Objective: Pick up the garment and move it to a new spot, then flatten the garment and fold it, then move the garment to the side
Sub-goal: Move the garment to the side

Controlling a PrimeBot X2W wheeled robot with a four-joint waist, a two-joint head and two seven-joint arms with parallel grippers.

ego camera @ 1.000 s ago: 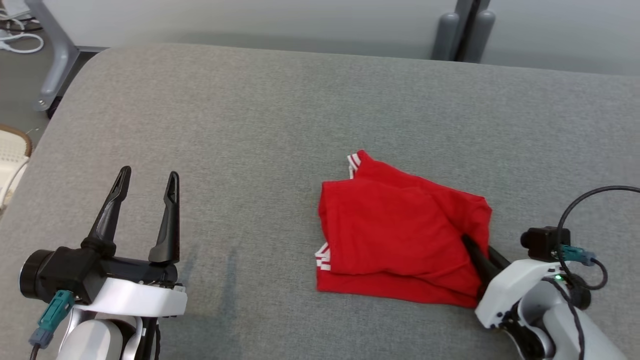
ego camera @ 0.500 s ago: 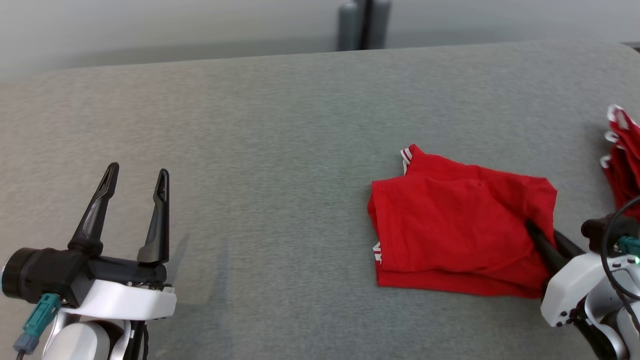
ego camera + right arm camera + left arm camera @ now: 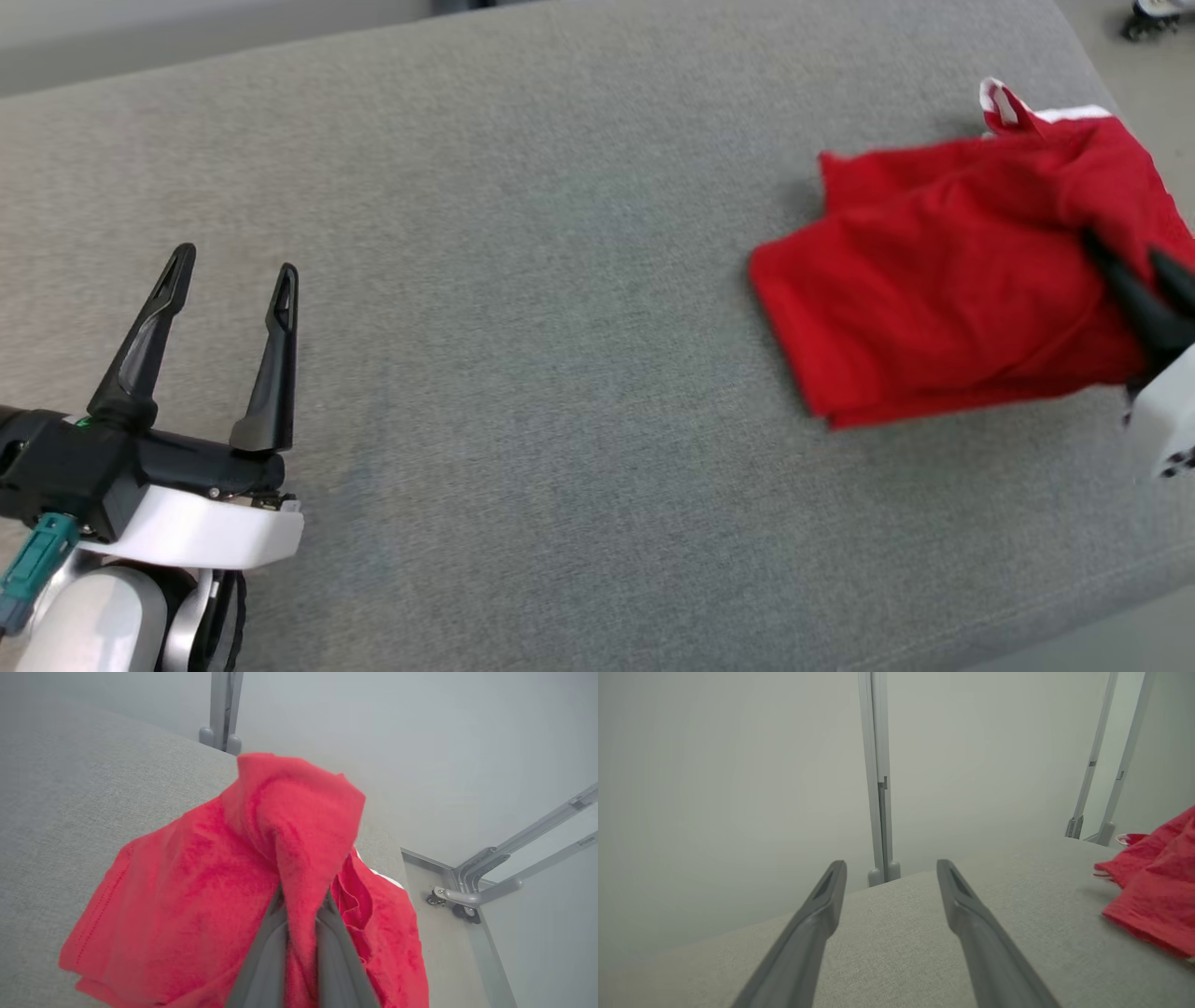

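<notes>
The garment (image 3: 952,280) is a red folded cloth with white striped trim, lying toward the right end of the grey padded table (image 3: 560,327). My right gripper (image 3: 1120,250) is shut on its right edge, and the cloth bunches up over the fingers in the right wrist view (image 3: 210,896). That pinched edge is lifted while the left part rests on the table. My left gripper (image 3: 233,263) is open over bare table at the lower left, far from the garment (image 3: 1153,891). Between its spread fingers (image 3: 891,865) there is nothing.
More red cloth with white trim (image 3: 383,924) shows beside the fingers near the table's right edge; I cannot tell whether it belongs to the same garment. Beyond that edge are the floor and a metal frame on a caster (image 3: 462,900). A pale wall stands behind.
The head camera has swung to the right. My right gripper has carried the garment toward the table's right end, with its held edge raised. The left gripper stays open, as before.
</notes>
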